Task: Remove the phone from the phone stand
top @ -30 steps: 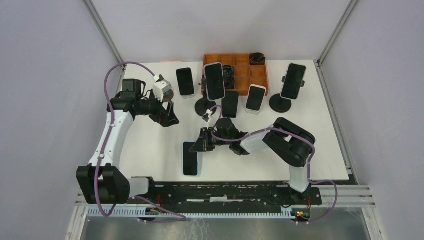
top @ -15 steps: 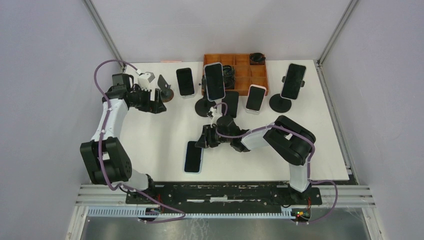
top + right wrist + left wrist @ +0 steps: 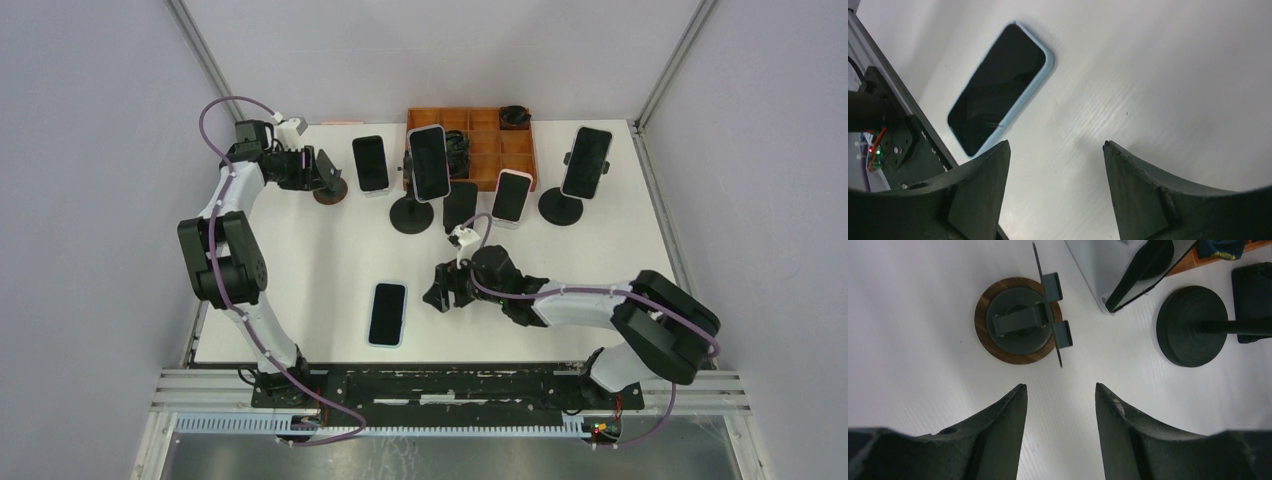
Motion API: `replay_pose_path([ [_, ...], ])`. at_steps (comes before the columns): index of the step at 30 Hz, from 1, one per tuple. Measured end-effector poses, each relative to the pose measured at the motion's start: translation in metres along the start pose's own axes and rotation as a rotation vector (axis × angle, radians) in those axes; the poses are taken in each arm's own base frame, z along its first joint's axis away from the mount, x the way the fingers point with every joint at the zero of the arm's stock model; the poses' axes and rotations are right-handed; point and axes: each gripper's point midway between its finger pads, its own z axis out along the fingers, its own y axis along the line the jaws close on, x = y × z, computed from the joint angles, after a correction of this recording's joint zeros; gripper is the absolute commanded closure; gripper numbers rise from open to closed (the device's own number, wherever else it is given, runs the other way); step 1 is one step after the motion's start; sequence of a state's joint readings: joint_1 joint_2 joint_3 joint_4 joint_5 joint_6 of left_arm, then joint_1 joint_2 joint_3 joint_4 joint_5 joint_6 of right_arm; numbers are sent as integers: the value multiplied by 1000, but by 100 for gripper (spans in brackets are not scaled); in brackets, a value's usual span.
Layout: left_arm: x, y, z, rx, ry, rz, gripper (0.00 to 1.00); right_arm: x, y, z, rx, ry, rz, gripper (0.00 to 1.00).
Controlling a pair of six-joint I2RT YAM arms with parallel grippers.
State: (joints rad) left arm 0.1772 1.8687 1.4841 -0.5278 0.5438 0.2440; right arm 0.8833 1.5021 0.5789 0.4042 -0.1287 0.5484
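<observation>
Top external — orange tray [image 3: 489,152], black parts [image 3: 459,148]

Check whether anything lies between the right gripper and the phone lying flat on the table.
Nothing visible does. Only bare table lies between the open right gripper and the phone, which rests flat, screen up, just left of the gripper in the top view.

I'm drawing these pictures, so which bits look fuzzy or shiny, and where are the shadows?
Left wrist view: the left hand is dark and soft-edged up close, the empty stand sharp. Right wrist view: the right hand is slightly soft too; the flat phone shows a faint sheen. Top view: even light, only soft shadows on the table.
</observation>
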Motion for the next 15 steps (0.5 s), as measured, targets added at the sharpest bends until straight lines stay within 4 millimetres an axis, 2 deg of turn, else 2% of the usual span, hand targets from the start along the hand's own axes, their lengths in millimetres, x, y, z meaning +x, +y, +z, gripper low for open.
replay_pose_path([
  [5, -17, 8, 15, 18, -28, -5, 46, 32, -6, -30, -2, 35, -9, 25],
  [7, -21, 8, 21, 33, -38, -7, 52, 38, -7, -37, -3, 41, -10, 26],
  [9, -23, 8, 27, 41, -41, -11, 61, 40, -6, -41, -5, 39, -11, 27],
  [12, -26, 6, 36, 51, -42, -12, 84, 36, -4, -43, -10, 29, -14, 28],
  [15, -32, 4, 43, 52, -50, -1, 96, 37, -5, -44, -8, 32, -16, 29],
])
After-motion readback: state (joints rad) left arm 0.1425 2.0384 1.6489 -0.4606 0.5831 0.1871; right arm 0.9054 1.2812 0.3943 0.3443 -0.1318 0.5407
